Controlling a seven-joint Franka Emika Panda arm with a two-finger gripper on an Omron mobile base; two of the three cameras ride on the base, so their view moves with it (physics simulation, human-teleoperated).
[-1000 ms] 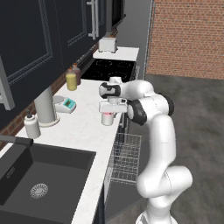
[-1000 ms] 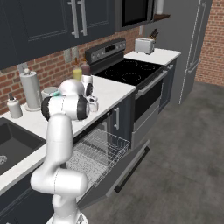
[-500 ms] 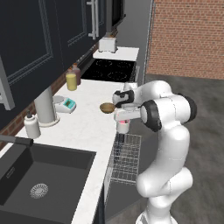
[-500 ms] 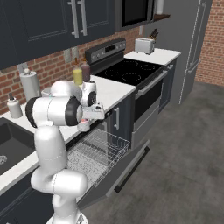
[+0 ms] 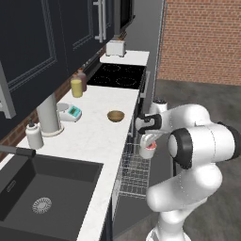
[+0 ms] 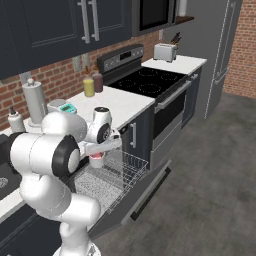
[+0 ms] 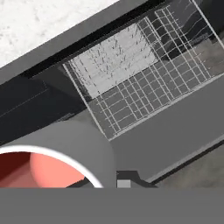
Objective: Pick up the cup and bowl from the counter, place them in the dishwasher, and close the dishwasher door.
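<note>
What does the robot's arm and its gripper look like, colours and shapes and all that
The arm is made of glossy white rounded segments, bulging like thick tubes, with dark grey round caps at the joints. The wrist section is white with a dark band. The gripper is small with two dark fingers. No cables or markings can be made out.

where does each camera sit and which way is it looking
Left base view: behind the arm's left, looking forward down the counter past the bowl; arm at right, gripper carrying the cup.
Right base view: behind its right, facing the dishwasher door; arm at left.
Hand view: on the hand, looking down at the wire rack; cup rim close.
All share cup and rack.
</note>
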